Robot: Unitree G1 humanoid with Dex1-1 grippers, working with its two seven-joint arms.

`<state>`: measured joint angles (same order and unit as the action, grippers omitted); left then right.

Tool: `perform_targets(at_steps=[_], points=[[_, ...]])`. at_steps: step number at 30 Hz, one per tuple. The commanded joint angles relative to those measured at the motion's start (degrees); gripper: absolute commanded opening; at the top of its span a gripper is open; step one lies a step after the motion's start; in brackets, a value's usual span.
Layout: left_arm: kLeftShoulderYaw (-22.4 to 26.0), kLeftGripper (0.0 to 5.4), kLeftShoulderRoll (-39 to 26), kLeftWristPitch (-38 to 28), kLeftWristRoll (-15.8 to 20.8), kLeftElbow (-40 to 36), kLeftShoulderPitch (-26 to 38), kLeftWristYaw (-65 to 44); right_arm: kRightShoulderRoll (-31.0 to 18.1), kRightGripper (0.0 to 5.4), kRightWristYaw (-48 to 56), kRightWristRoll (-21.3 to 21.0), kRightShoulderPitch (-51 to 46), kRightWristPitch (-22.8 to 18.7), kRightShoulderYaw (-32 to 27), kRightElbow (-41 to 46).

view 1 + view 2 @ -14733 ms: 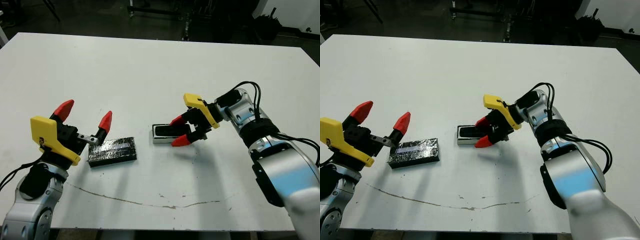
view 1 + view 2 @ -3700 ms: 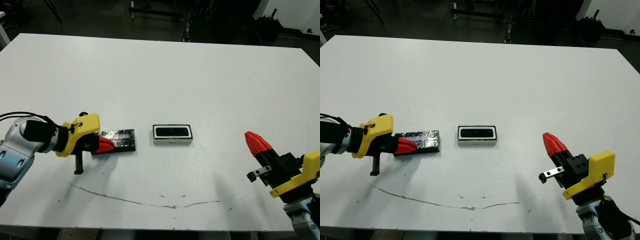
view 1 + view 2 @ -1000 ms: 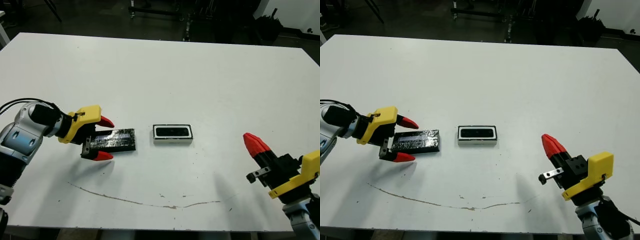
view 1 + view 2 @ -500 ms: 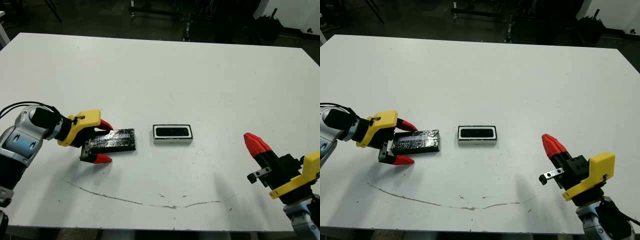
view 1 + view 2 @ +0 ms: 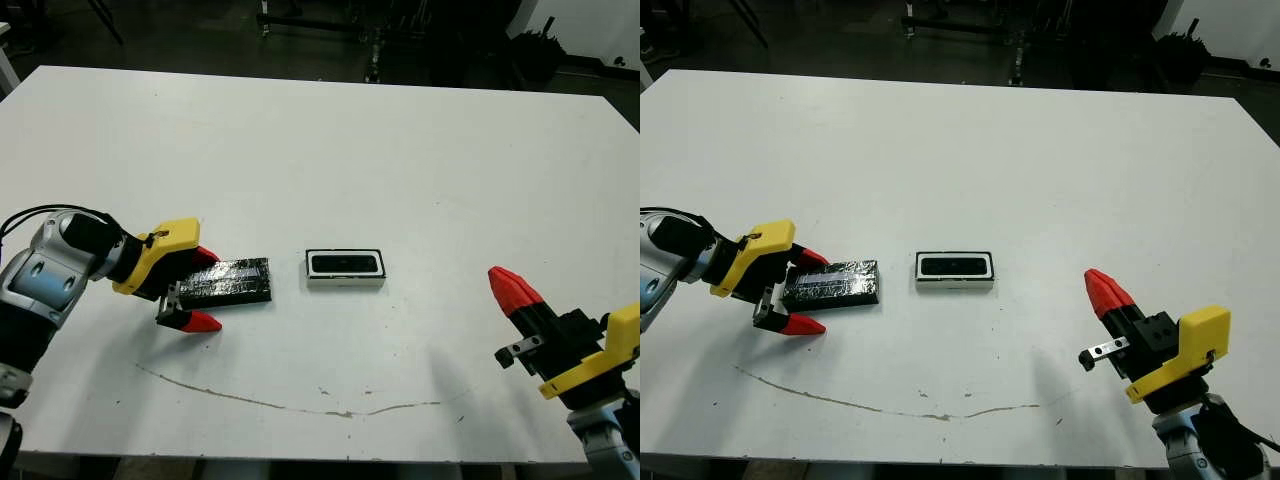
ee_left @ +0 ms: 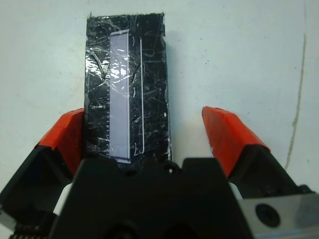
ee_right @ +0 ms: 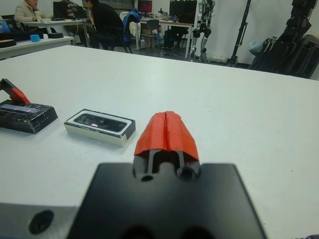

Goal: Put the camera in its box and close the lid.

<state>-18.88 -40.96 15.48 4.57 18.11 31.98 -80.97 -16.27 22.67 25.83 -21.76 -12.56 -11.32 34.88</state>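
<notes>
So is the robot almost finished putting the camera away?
Partly. The camera already lies inside the box. Now the left end effector is open around one end of the lid, which lies on the table beside the box. Left: lift the lid on. The right end effector waits shut.

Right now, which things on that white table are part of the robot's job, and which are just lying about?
Part of the job:
- small black bar-shaped camera, lying inside its box
- shallow white box with a thin black rim
- glossy black wrinkled lid, flat on the table, still off
- left fingers, open astride the lid's end

Just there:
- white table
- thin dark scratch line
- right fingers, shut, idle
</notes>
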Motion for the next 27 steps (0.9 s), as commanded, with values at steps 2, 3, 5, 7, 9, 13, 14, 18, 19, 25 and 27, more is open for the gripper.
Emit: perform_targets(at_steps=[2,3,5,7,9,13,14,18,19,25,27], points=[[0.82,4.57,0.34,4.64,0.52,-1.24,-1.24,1.58,-0.91,0.0,0.14,-0.32,-0.52,-0.01,-0.53,-0.02],[1.13,4.46,0.44,5.26,0.63,-1.67,-1.54,2.13,-0.9,0.0,0.13,-0.38,-0.54,0.07,-0.53,-0.01],[1.57,4.14,0.44,5.36,0.55,-2.73,-2.22,3.45,-0.84,0.0,0.17,-0.4,-0.55,0.29,-0.58,-0.1],[2.15,3.85,0.46,5.84,0.88,-3.62,-2.93,4.75,-0.74,0.0,0.27,-0.55,-0.54,0.73,-0.59,-0.25],[2.6,3.56,0.51,6.02,1.29,-4.24,-3.48,5.56,-0.77,0.0,0.38,-0.28,-0.52,0.73,-0.72,-0.31],[3.24,3.16,0.73,6.08,1.74,-5.28,-4.4,6.94,-0.81,0.0,0.47,0.31,-0.43,0.43,-1.04,-0.29],[3.28,3.16,0.78,6.14,1.78,-5.43,-4.51,7.22,-0.84,0.0,0.4,0.33,-0.41,0.23,-1.08,-0.18],[3.53,3.16,0.94,6.25,2.11,-6.31,-5.03,8.61,-0.96,0.0,0.67,-0.16,-0.32,0.56,-1.15,-0.3],[3.7,3.16,1.03,6.96,2.65,-6.31,-5.0,8.52,-0.92,0.0,0.7,-0.1,-0.35,0.5,-1.14,-0.29],[4.53,3.16,1.19,11.32,5.38,-8.84,-4.02,8.44,-0.55,0.0,0.48,-0.66,-0.54,0.88,-0.85,-0.21],[5.06,3.16,1.39,12.61,6.38,-9.67,-3.61,8.56,-0.56,0.0,0.26,-0.98,-0.57,0.73,-0.73,-0.08]])
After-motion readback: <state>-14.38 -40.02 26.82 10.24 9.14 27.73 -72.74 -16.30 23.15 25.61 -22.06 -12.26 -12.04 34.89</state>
